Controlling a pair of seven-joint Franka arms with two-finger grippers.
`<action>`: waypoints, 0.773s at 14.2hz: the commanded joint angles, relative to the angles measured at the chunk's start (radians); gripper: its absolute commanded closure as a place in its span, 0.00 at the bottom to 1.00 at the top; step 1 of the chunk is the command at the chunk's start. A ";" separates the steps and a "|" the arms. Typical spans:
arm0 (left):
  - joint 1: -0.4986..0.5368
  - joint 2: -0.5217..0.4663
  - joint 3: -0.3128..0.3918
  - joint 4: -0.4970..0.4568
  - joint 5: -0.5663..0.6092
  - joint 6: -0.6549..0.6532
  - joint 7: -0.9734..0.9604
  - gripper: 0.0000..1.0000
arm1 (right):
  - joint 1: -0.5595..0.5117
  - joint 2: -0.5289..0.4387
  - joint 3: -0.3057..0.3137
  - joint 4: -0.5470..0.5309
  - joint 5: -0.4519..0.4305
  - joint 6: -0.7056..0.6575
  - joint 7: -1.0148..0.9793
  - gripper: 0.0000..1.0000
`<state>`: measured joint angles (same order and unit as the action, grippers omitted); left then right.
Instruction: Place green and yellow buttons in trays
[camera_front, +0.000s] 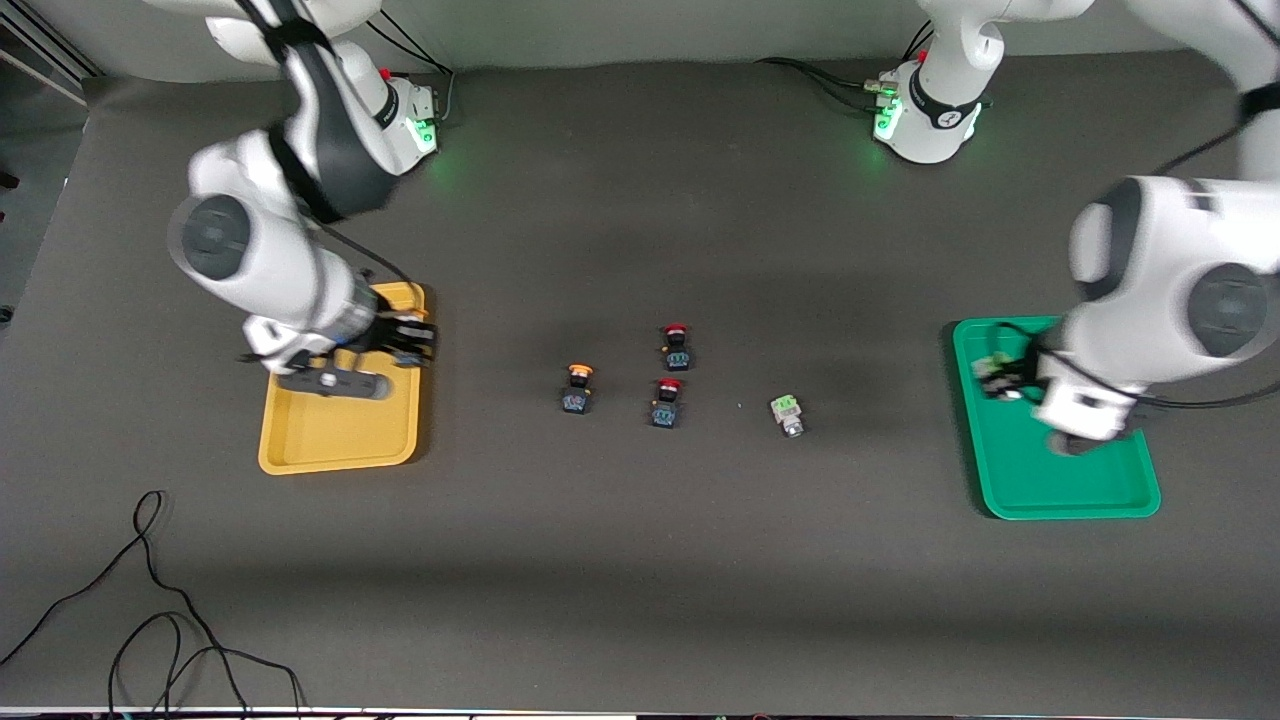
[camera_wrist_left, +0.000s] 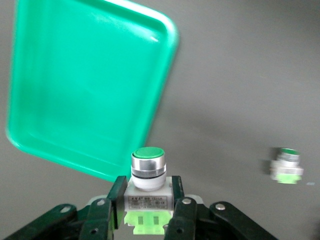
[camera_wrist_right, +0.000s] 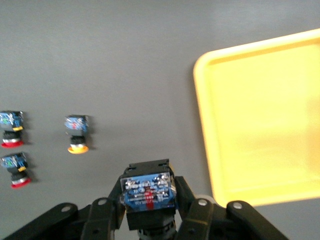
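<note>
The left gripper (camera_wrist_left: 145, 220) hangs over the green tray's (camera_front: 1090, 495) edge nearest the desk's (camera_front: 640, 560) middle, fingers (camera_wrist_left: 116, 200) clamped on a green button (camera_wrist_left: 147, 172). The right gripper (camera_wrist_right: 150, 220) hangs over the yellow tray's (camera_front: 330, 445) inner edge, fingers (camera_wrist_right: 187, 205) gripping a black-bodied button (camera_wrist_right: 148, 192). On the desk between the trays lie a yellow button (camera_front: 577, 388), two red buttons (camera_front: 676, 345), and another green button (camera_front: 787, 414) toward the left arm's end

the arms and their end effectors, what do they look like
Both arms have glossy white shells with dark grey joint caps and black bands. Black cables run along them, and green lights glow at the bases. The left end effector and right end effector have black two-finger jaws with screws.
</note>
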<state>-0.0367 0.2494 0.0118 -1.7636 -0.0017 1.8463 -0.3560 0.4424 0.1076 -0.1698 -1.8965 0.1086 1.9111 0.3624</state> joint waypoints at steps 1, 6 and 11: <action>0.112 0.033 -0.013 -0.019 0.012 0.025 0.246 1.00 | 0.006 -0.026 -0.101 -0.009 0.005 -0.069 -0.161 1.00; 0.143 0.223 -0.013 -0.117 0.060 0.315 0.310 1.00 | 0.006 -0.005 -0.272 -0.070 0.005 -0.035 -0.439 1.00; 0.139 0.266 -0.013 -0.080 0.062 0.309 0.366 0.19 | 0.007 0.042 -0.274 -0.303 0.003 0.323 -0.456 1.00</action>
<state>0.1070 0.5360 -0.0069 -1.8760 0.0485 2.1917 -0.0386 0.4390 0.1272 -0.4408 -2.1213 0.1085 2.1132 -0.0727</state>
